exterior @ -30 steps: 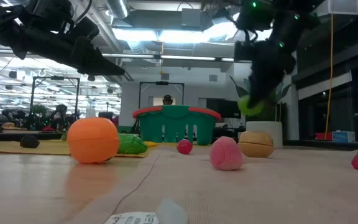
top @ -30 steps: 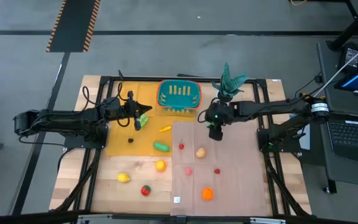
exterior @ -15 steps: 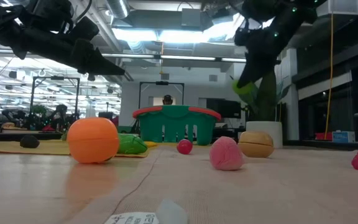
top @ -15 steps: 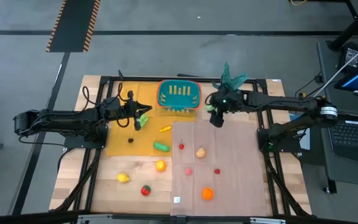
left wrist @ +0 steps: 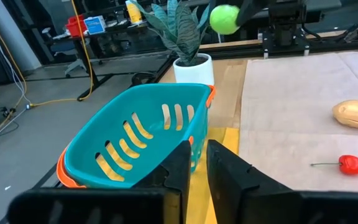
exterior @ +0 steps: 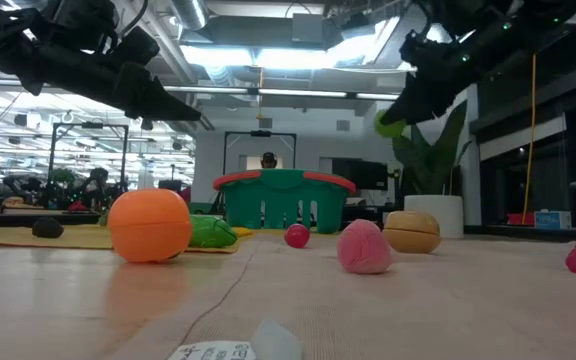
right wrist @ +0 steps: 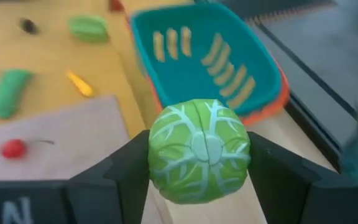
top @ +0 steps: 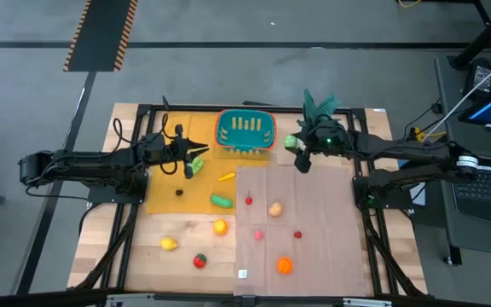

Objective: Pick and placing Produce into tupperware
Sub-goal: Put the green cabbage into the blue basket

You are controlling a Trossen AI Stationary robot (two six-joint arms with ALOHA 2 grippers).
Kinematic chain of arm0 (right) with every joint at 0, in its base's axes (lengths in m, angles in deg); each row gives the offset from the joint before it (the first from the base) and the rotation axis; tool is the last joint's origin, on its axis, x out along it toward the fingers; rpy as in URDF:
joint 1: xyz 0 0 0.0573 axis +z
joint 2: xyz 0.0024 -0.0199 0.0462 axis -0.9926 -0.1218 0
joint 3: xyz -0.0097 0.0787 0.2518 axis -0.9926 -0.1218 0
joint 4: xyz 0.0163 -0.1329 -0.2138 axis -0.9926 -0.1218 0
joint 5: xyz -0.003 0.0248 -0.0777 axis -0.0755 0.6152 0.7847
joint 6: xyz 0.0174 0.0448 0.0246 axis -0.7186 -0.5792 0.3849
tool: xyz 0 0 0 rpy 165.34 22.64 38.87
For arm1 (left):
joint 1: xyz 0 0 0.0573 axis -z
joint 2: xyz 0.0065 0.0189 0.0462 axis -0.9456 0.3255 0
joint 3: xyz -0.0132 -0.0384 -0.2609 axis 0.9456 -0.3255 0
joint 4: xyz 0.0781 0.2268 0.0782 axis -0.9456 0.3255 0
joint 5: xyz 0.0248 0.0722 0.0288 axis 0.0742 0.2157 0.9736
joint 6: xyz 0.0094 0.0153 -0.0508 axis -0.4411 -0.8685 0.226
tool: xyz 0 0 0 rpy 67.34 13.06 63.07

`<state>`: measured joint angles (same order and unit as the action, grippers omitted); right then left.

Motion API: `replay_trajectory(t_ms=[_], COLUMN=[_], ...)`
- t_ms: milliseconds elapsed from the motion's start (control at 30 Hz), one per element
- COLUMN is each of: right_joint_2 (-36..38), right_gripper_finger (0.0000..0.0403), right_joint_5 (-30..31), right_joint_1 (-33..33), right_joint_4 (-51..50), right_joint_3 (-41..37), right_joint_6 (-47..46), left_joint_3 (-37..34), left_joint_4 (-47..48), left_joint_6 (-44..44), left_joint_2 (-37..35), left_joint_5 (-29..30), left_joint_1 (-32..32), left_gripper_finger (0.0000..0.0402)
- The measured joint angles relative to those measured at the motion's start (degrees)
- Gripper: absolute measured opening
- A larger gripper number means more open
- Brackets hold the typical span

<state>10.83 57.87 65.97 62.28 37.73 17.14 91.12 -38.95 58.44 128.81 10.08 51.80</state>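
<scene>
My right gripper (top: 297, 148) is shut on a pale green cabbage-like ball (right wrist: 199, 151), in the air right of the teal basket (top: 245, 130) with its orange-red rim. The ball also shows in the low view (exterior: 390, 124) and in the left wrist view (left wrist: 224, 18). My left gripper (top: 193, 159) hovers slightly open over the yellow mat, left of the basket (left wrist: 135, 130), above a green piece (top: 198, 163). More produce lies on the mats and the wood: an orange (top: 285, 265), a potato (top: 274, 208), a cucumber (top: 221, 201), a carrot (top: 226, 176). My right gripper pinches the green ball by two opposite sides (right wrist: 156, 155), one finger (right wrist: 120, 171) on each. The fingers slant down from the table's right toward the basket. The ball is lifted clear, well above the table (exterior: 390, 124).
A potted plant (top: 318, 107) stands at the far edge, close behind my right arm. A tan mat (top: 314, 247) covers the table's right half and a yellow mat (top: 164, 183) its far left. A lemon (top: 169, 244), a tomato (top: 199, 261) and small red pieces lie near.
My right gripper, still shut on the green ball, has risen from over the tan mat and moved toward the far edge. It has tipped from pointing down to slanting toward the basket. The ball now hangs higher, beside the basket's right end.
</scene>
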Motion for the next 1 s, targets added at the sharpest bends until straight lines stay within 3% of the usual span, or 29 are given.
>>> replay_trajectory(t_ms=[367,533,733,1000], right_joint_2=[-0.1,-1.2,-1.3,-1.9], right_gripper_finger=[0.0231,0.0231,0.0231,0.0231], right_joint_5=[-9.7,-14.1,-14.6,-15.0], right_joint_1=[0.0,0.0,0.0,0.0], right_joint_4=[7.0,16.4,26.3,27.5], right_joint_3=[-0.4,-3.9,-8.2,-8.4], right_joint_6=[1.6,2.0,2.6,2.6], left_joint_3=[0.0,0.0,0.0,0.0], left_joint_4=[0.0,0.0,0.0,0.0], left_joint_6=[0.0,0.0,0.0,0.0], left_joint_2=[0.0,0.0,0.0,0.0], left_joint_5=[0.0,0.0,0.0,0.0], left_joint_1=[0.0,0.0,0.0,0.0], left_gripper_finger=[0.0043,0.0029,0.0013,0.0001])
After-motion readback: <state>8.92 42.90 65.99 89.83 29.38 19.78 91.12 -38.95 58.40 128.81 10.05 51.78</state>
